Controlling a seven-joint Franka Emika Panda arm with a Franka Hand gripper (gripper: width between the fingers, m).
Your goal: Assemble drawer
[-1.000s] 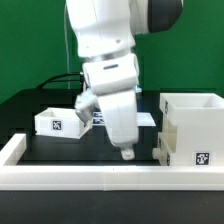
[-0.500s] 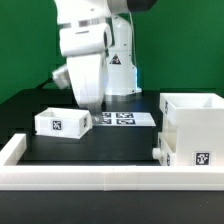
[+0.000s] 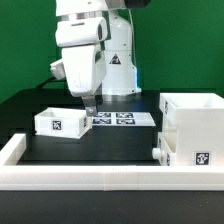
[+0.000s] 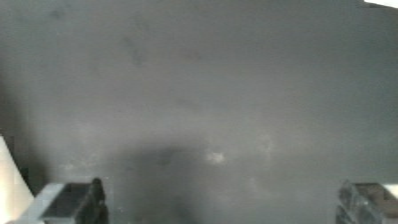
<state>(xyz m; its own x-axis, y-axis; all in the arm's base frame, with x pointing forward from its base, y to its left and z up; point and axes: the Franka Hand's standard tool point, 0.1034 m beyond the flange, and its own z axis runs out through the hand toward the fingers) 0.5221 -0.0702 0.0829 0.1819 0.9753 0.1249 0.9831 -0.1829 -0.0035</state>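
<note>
Near the tray [image 3: 60,123], the pincer [image 3: 88,104] hangs released, its fingertips [image 4: 75,200] partly cropped.

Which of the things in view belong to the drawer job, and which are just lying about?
Belongs to the job:
- large cube housing, on the exterior view's right
- shallow tray, on the exterior view's left
- gripper, open and holding nothing

Not part of it:
- marker board, flat on the table behind
- long white rail along the front edge
- black table

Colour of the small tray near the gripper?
White tray with a black-and-white square tag on its front; clearest in the exterior view.
</note>
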